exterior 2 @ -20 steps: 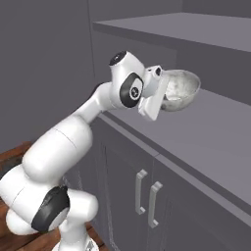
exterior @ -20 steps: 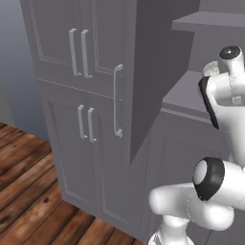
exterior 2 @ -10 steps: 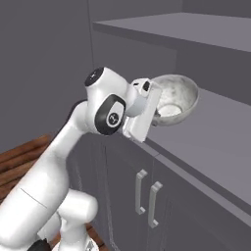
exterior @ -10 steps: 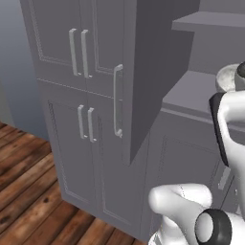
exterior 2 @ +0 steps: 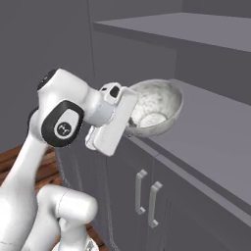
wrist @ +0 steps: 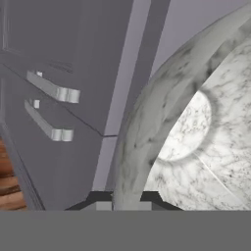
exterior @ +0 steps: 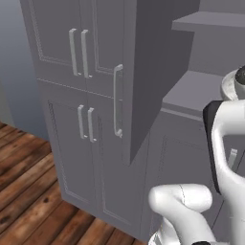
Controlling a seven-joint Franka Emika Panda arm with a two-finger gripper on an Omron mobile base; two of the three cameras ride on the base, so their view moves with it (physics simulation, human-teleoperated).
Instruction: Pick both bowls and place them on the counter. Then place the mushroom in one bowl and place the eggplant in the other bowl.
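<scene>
Left base view takes in the tall grey cupboard (exterior: 95, 119), its four doors with paired pale handles (exterior: 79, 52) filling the 9 to 12 o'clock side, and a strip of brown wood floor (exterior: 28, 191) at 7 o'clock. An open door (exterior: 153, 72) juts forward at centre, and beyond it at 2 o'clock lies a grey shelf (exterior: 191, 91). Just a sliver of the stone bowl (exterior: 230, 85) peeks past the white arm (exterior: 229, 153) at 3 o'clock.

The right base view gives what that one hides: the whole speckled bowl (exterior 2: 154, 108) tipped on its side, mouth toward the camera, held over the front edge of the shelf (exterior 2: 211, 132); whether it touches the shelf I cannot tell. The gripper (exterior 2: 128, 113) sits at its 9 o'clock rim, jaws clenched on the rim. Two cupboard handles (exterior 2: 147, 198) show at 6 o'clock.

The hand view shows the bowl's (wrist: 196, 137) rim running up from the fingertips (wrist: 100, 198) at 6 o'clock, its marbled inside to the 3 o'clock side.
</scene>
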